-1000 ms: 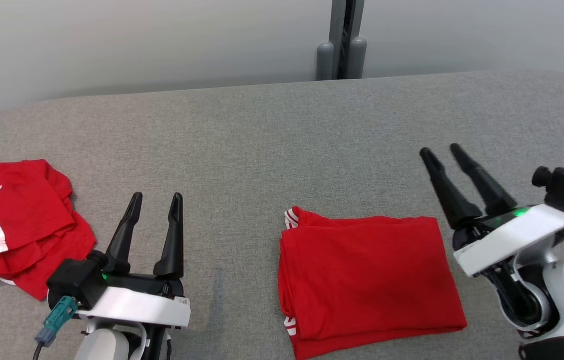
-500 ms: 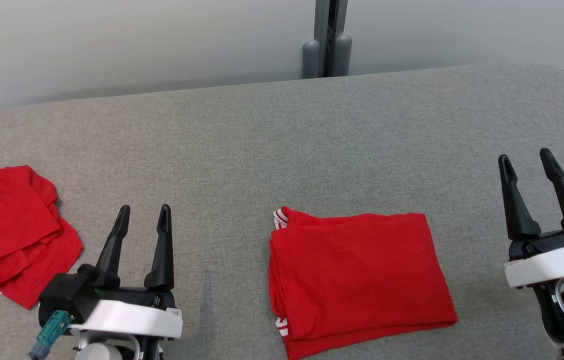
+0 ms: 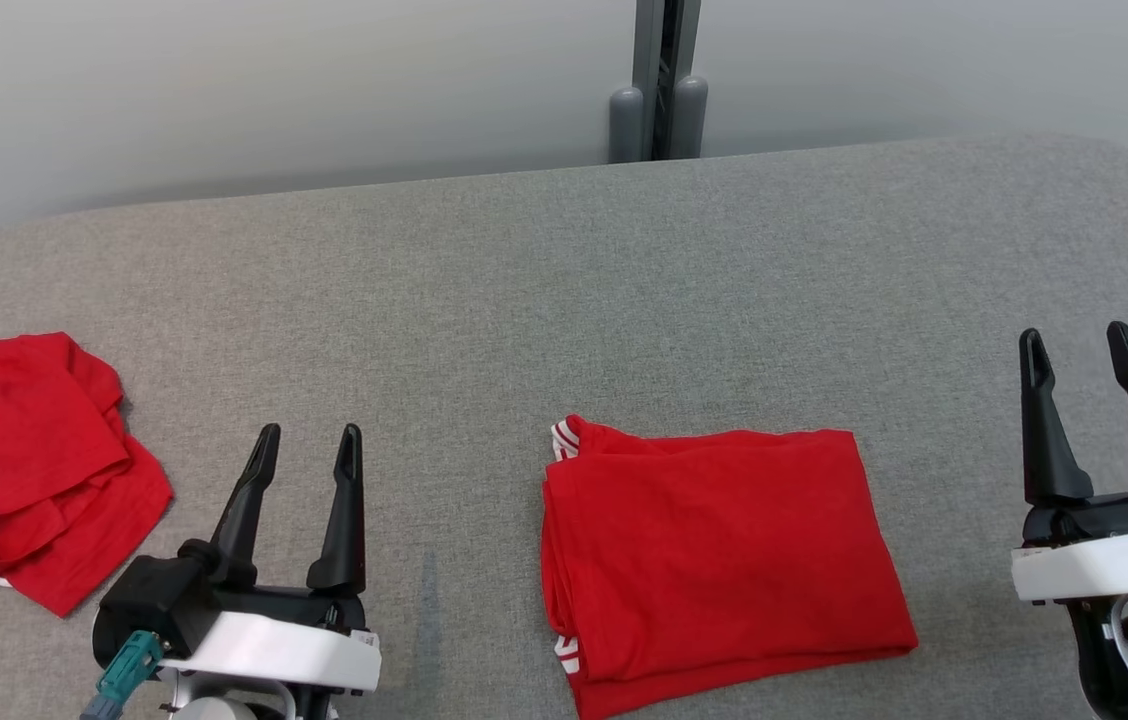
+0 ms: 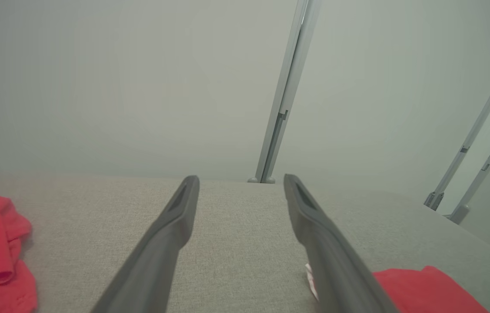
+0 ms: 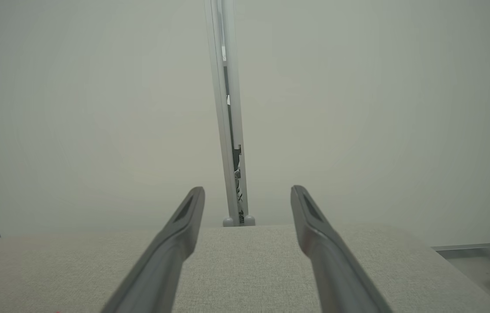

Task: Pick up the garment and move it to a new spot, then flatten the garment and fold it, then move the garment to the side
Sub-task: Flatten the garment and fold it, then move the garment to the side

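The folded red shirt (image 3: 724,550) lies flat on the grey bench (image 3: 564,300). The left claw (image 3: 310,432) waits left of it and the right claw (image 3: 1074,332) right of it, both open and empty. Folding looks finished. I think the next move is to grip one edge of the shirt and carry it aside.

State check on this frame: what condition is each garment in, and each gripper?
folded red garment: folded into a flat rectangle, lying on the grey table, apart from both grippers.
crumpled red and white garment: bunched up, not folded, at the table's left edge.
left gripper: open, empty, between the two garments.
right gripper: open, empty, to the right of the folded one.
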